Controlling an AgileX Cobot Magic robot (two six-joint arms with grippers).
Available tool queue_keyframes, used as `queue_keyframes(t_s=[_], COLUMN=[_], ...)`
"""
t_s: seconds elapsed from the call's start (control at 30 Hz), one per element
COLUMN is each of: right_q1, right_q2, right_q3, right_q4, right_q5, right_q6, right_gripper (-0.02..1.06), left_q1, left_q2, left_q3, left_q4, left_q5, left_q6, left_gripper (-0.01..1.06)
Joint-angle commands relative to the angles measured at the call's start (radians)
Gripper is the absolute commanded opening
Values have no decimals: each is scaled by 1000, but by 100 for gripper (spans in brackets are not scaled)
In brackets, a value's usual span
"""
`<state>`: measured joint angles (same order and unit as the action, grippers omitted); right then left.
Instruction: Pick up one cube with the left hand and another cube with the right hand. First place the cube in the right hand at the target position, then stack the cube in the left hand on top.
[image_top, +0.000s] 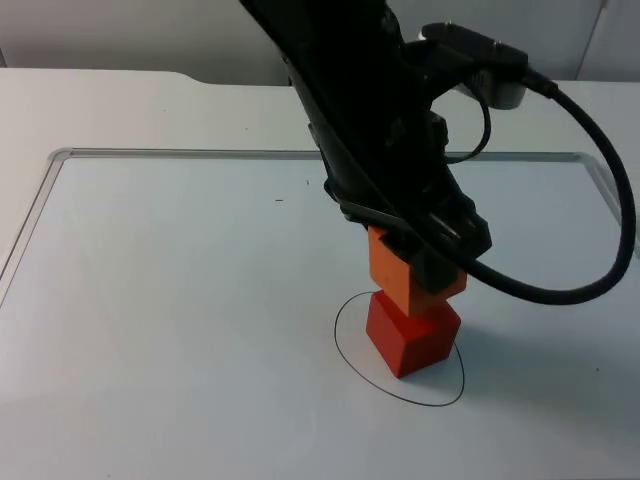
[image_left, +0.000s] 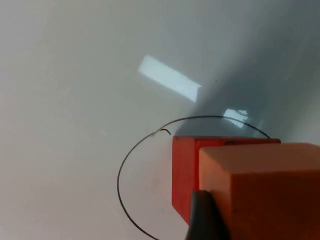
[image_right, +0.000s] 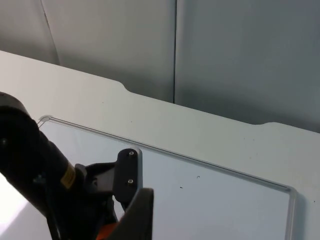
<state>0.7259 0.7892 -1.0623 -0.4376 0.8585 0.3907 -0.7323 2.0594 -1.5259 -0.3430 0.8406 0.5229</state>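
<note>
A red cube (image_top: 410, 335) stands inside the black drawn circle (image_top: 345, 345) on the white table. Directly above it is an orange cube (image_top: 395, 272), with my left gripper (image_top: 425, 262) shut on it. The orange cube's underside meets the red cube's top, shifted a little toward the back; I cannot tell whether it rests there. The left wrist view shows the orange cube (image_left: 265, 190) over the red cube (image_left: 182, 170), with the circle line (image_left: 122, 170) around them. My right gripper (image_right: 136, 220) waits raised off to the side, looking toward the left arm (image_right: 30, 170).
The white board's raised rim (image_top: 60, 155) runs along the back and left of the table. The grey partition wall (image_right: 225, 55) stands behind the table.
</note>
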Motion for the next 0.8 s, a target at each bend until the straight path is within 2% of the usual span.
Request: queue_keyframes(t_s=[0.0,0.23,0.77], right_q1=[3,3,3], right_q2=[-6,-6,-6], right_q3=[4,4,4], right_q4=[1,1,7], right_q5=[-9,-13,5], right_q6=[2,4,4], right_gripper=[94,94,94], left_q1=[-11,-53,-49], left_q2=[-2,0,42], left_q3=[-11,-11,-11], left_q4=[-10,96,110], left_q5=[-4,-57,-8], left_q6=[6,-34,-62], left_gripper=[0,0,0])
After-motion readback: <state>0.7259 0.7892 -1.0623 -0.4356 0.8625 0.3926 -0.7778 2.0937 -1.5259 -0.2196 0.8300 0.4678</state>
